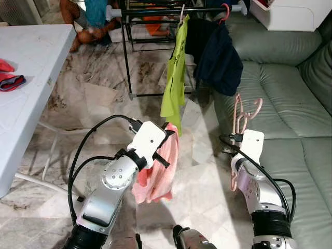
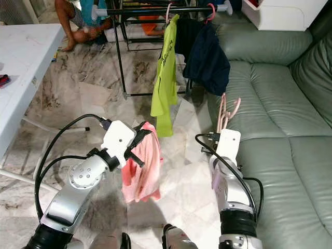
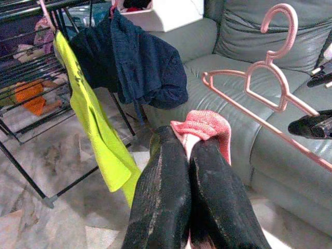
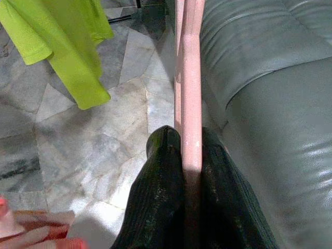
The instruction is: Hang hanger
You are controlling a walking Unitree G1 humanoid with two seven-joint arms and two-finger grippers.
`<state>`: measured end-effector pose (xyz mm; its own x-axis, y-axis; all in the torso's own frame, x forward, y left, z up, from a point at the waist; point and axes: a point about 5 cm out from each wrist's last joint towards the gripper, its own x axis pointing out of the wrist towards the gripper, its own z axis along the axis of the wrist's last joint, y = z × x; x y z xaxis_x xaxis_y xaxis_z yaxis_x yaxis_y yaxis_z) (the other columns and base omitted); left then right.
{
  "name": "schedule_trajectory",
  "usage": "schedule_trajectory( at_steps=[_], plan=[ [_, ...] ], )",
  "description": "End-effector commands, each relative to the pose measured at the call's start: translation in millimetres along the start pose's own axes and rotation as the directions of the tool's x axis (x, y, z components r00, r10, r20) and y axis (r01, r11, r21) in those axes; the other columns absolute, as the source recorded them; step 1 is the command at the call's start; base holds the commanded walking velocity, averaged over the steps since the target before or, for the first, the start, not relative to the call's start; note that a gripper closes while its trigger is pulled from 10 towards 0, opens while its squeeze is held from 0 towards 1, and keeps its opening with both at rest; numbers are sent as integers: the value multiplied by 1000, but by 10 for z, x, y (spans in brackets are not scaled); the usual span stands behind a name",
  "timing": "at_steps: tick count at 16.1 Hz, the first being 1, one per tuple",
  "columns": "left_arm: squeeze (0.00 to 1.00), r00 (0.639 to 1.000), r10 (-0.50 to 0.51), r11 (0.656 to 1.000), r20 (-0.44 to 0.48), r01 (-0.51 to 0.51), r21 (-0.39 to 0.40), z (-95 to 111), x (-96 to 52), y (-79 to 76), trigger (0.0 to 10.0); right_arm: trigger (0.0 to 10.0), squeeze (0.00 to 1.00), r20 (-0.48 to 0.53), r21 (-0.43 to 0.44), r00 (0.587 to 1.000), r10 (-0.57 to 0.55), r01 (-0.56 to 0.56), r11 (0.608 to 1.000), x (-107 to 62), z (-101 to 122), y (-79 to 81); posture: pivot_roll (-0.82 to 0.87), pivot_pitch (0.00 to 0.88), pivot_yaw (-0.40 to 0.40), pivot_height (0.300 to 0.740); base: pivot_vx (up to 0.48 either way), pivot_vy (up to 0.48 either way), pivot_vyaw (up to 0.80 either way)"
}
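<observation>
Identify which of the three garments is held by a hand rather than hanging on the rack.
The pink cloth, pinched in the left hand. The lime shirt and navy garment hang from the rack.

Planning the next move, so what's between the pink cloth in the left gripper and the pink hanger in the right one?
Only bare marble floor, seen in the left eye view between pink cloth and pink hanger.

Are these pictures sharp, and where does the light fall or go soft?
Left eye view: sharp, a sunlit patch on the marble floor. Left wrist view: the near black fingers look soft, the pink hanger crisp. Right wrist view: sheen on the sofa.
</observation>
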<state>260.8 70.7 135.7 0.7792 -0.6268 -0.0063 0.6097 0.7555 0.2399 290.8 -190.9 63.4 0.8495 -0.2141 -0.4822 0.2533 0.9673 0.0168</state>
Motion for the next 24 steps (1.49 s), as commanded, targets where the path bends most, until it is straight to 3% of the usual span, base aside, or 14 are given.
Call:
schedule_trajectory(
  at_steps=[1, 16, 24],
  plan=[
    [0, 999, -14, 1000, 30, 13, 12, 59, 4, -11, 10000, 10000, 0, 7, 4, 1000, -14, 14, 1000, 8, 14, -8, -8, 119, -6, 740, 0, 0, -800],
    [0, 998, -39, 999, 39, 39, 18, 62, -5, -24, 10000, 10000, 0, 10, 4, 1000, -7, 7, 1000, 15, 10, 13, -4, 118, -5, 740, 255, 0, -695],
    [0, 999, -28, 1000, 18, 28, 4, 29, -10, -41, 10000, 10000, 0, 20, -3, 1000, -3, 3, 1000, 16, 18, 21, -6, 122, -5, 740, 64, 0, 0]
  ],
)
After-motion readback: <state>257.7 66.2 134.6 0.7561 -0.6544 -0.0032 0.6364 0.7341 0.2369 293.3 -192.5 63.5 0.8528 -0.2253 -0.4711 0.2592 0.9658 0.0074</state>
